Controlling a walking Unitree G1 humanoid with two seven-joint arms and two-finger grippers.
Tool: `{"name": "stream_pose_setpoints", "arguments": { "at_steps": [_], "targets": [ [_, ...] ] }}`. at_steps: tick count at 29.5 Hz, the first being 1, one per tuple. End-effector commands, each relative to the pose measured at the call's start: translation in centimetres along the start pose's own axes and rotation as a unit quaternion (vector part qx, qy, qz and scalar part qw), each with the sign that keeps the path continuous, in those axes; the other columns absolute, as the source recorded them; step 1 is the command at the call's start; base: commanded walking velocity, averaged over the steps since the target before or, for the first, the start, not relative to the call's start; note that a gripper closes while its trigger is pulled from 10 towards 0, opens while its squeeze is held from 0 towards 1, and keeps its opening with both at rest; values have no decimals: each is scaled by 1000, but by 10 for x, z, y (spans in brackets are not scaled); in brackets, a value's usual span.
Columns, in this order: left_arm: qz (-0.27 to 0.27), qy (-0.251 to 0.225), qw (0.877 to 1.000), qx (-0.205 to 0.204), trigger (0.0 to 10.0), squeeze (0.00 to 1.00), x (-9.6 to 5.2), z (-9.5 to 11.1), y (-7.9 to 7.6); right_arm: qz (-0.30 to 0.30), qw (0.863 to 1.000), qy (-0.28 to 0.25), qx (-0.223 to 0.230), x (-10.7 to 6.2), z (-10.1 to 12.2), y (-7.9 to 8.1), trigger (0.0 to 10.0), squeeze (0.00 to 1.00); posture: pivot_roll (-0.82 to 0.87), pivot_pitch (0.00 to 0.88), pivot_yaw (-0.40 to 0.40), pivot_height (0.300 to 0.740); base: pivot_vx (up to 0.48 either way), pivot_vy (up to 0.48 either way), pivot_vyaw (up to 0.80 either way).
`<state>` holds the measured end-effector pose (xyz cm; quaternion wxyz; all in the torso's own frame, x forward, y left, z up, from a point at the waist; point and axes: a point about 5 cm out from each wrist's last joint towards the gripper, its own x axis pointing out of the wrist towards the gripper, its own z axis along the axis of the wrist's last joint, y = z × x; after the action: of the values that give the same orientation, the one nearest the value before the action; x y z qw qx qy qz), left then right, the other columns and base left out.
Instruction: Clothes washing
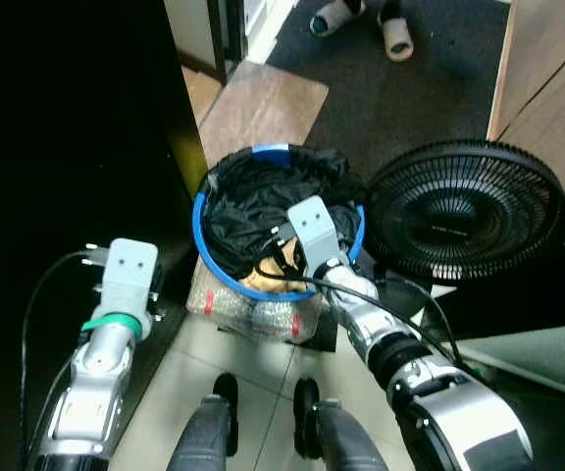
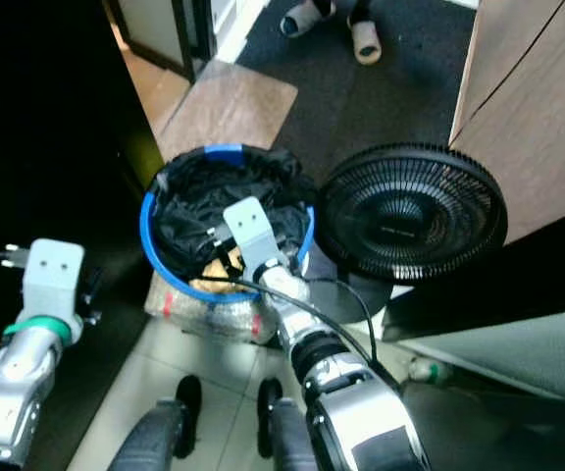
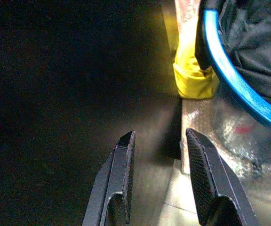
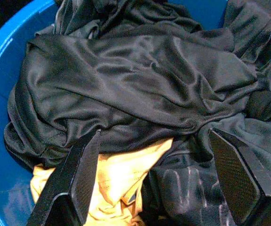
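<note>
The right gripper hangs with its two black fingers spread wide, poised just above the laundry — a stance that reads as lining up to take a garment. In its wrist view the fingers stand at the lower left and lower right, and between them lies a yellow garment, partly tucked under a heap of black clothes that spreads toward the top of the frame. The fingertips look near the cloth but not closed on anything.

All of it sits in a blue basket at the centre of the left eye view, resting on a clear plastic-wrapped bundle. A black fan stands just beside the basket, centre right.

The left gripper — fingers moderately open and empty — hangs beside the basket at the lower left, probably just waiting.
</note>
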<state>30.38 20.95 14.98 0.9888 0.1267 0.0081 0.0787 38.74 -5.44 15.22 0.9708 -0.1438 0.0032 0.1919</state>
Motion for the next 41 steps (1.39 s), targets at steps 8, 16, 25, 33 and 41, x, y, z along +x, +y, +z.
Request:
{"name": "stream_pose_setpoints", "arguments": {
  "at_steps": [8, 16, 25, 33, 41],
  "targets": [
    [6, 44, 999, -5, 10000, 0, -17, -19, 1, 67, 997, 20, 32, -1, -8, 18, 10000, 0, 241, 638, -3, 740, 0, 0, 0],
    [1, 53, 999, -7, 10000, 0, -19, -16, 0, 133, 989, 14, 64, -7, -15, 43, 10000, 0, 247, 638, 18, 740, 0, 0, 0],
    [-6, 57, 998, -3, 10000, 0, -19, -16, -1, 84, 990, 116, 12, -16, -50, 35, 10000, 0, 248, 631, 33, 740, 0, 0, 0],
    [-8, 61, 998, -2, 10000, 0, -18, -17, -2, 76, 984, 163, -10, -26, -72, 23, 10000, 0, 243, 628, 34, 740, 0, 0, 0],
    [-11, 65, 998, -1, 10000, 0, -18, -18, -2, 53, 982, 178, -20, -30, -79, 11, 10000, 0, 247, 629, 42, 740, 0, 0, 0]
  ]
}}
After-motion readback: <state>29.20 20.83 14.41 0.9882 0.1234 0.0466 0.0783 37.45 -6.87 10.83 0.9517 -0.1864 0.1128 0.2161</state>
